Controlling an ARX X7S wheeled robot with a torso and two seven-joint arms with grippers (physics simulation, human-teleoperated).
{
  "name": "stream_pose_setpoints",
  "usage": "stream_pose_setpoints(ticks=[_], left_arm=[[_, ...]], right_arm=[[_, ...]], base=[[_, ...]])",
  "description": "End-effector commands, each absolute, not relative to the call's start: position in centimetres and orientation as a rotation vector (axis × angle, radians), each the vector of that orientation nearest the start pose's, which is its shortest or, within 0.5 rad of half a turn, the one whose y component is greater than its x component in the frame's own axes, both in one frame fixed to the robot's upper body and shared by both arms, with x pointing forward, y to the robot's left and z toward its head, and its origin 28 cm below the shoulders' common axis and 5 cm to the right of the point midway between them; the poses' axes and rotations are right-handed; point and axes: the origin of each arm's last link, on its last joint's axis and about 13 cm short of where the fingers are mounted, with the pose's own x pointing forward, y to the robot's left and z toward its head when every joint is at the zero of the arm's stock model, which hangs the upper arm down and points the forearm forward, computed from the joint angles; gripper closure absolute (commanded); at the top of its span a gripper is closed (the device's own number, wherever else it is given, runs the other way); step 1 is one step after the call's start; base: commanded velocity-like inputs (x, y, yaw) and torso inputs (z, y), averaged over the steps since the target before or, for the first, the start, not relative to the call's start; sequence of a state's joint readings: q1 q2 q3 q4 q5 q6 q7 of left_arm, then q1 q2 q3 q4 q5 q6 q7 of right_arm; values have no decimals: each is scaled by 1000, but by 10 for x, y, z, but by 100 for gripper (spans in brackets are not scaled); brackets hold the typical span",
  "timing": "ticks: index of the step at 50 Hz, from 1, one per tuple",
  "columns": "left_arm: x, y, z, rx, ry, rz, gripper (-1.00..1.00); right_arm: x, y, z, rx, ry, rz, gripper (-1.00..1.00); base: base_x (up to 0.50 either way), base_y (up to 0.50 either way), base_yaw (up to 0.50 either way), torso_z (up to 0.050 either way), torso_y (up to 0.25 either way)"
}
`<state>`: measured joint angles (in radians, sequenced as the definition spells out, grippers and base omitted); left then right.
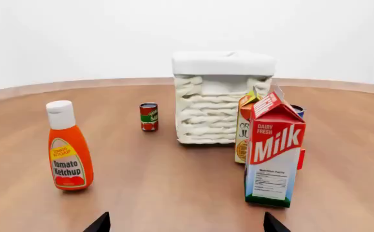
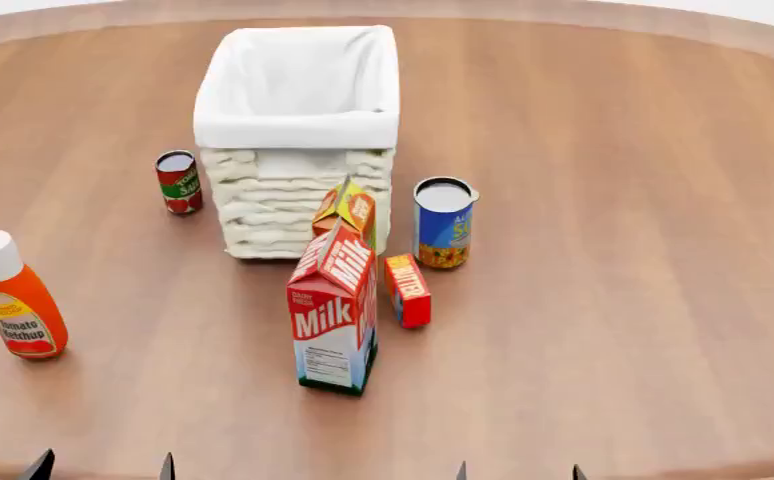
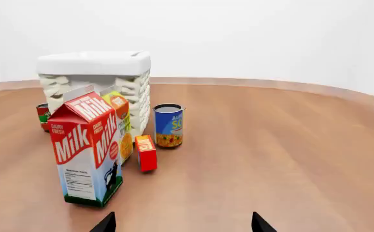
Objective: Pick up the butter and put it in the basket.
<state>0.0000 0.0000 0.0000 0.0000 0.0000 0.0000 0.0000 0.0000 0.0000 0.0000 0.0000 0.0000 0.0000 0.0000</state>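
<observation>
The butter (image 2: 407, 290) is a small red box standing on the table right of the milk carton (image 2: 332, 308); it also shows in the right wrist view (image 3: 146, 152), and only a red sliver of it (image 1: 301, 158) shows behind the milk in the left wrist view. The basket (image 2: 296, 130) is cream wicker with a white liner, behind the cartons; it shows in both wrist views (image 1: 222, 96) (image 3: 93, 67). My left gripper (image 2: 100, 467) and right gripper (image 2: 517, 472) are open and empty at the near table edge, well short of the butter.
An orange juice carton (image 2: 347, 212) stands between milk and basket. A blue can (image 2: 443, 222) is right of it. A small red-green can (image 2: 179, 181) is left of the basket. A ketchup bottle (image 2: 16, 297) stands at the left. The table's (image 2: 654, 250) edge curves behind.
</observation>
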Motion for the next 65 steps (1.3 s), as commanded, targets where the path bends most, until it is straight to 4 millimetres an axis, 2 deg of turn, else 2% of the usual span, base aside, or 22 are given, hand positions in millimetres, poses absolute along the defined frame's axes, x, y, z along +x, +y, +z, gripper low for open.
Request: stream_pose_setpoints(ticks=[1,2,4,8,10,12,14,16,18,65], left_arm=[[211,205,14,0,0,0,-100],[210,204,19,-3,-28,-26,-100],[212,204,17,12,-25,-20,-100],[214,211,0,35,13,-30,-100],[217,212,-1,32,11,-12,-100],[217,214,-8,111,22,-33,-100],[216,215,-6,21,39,-34,-100],[218,213,-7,51,48,-28,-100],[217,211,-5,57,47,-31,-100],[220,211,-3,106,14,-54,-100]], right_arm=[[210,-96,14,0,0,0,-100],[210,-99,16,13,-8,-1,-100],[213,-100,18,49,-10,-6,-100],[216,-99,13,64,6,-4,-100],[219,-98,12,55,19,-5,-100],[222,-97,12,30,28,-9,-100],[223,-96,10,19,38,-11,-100],[227,-95,10,18,26,41,-100],[229,-95,10,-20,48,12,-100],[234,-93,19,-83,34,44,-100]], base=[[0,0,0,0,0],[0,0,0,0,0],[0,0,0,0,0],[0,0,0,0,0],[0,0,0,0,0],[0,0,0,0,0],[0,0,0,0,0],[0,0,0,0,0],[0,0,35,0,0],[0,0,500,0,0]])
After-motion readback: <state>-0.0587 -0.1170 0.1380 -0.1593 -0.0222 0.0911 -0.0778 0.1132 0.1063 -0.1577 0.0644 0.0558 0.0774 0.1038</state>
